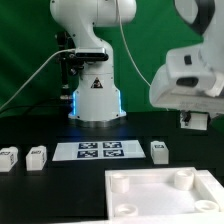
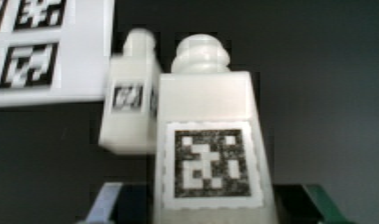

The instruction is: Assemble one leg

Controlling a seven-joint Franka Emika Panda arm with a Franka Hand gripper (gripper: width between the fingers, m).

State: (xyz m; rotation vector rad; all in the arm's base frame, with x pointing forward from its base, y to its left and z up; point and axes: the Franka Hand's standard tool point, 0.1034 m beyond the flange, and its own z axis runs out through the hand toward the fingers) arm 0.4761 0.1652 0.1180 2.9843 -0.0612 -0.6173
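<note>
In the wrist view a white leg (image 2: 207, 120) with a square marker tag fills the middle, its rounded peg end pointing away from the camera. My gripper (image 2: 211, 203) is shut on it, with one finger (image 2: 120, 203) on each side of its near end. A second leg (image 2: 127, 95) lies on the dark table beyond it. In the exterior view my gripper (image 1: 195, 121) hangs above the table at the right, over a leg (image 1: 159, 151); the held leg is the white block just below my gripper. Two more legs (image 1: 8, 157) (image 1: 37, 156) lie at the left.
The marker board (image 1: 100, 151) lies in front of the robot base (image 1: 96, 100) and shows in the wrist view (image 2: 35, 50). A wide white tray-like panel (image 1: 150, 200) with corner holes lies at the front right.
</note>
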